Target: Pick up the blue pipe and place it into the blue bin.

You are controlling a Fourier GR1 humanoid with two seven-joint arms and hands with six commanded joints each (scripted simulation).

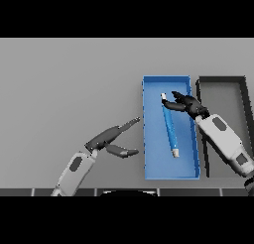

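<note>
— Nearest us, at the lower left of the frame, what do we have?

— Our left hand (pixel 110 139), idle over the grey desk (pixel 69 84). Its fingers run out straight toward the upper right, the thumb spread apart below them; it holds nothing and sits just beside the lower left wall of the blue bin (pixel 147 134), not touching it as far as we can tell.

— And the bin itself?

— We see it right of centre, a long rectangular tray standing lengthwise up the frame. Inside lies the blue pipe (pixel 169 129), slanted, with a pale cap at each end: the upper end points toward the upper left of the bin, the lower end rests in the lower part of the bin floor.

— Where is our right hand?

— Our right hand (pixel 187 105) reaches in from the lower right of the frame and sits over the upper half of the bin. Its fingers are curled toward the pipe's upper end, close against it. Whether they pinch the pipe or have just parted from it, we cannot tell.

— Anything else on the desk?

— A dark bin (pixel 245 89), at the right edge of the frame, just beside the blue one, partly covered by our right forearm.
</note>
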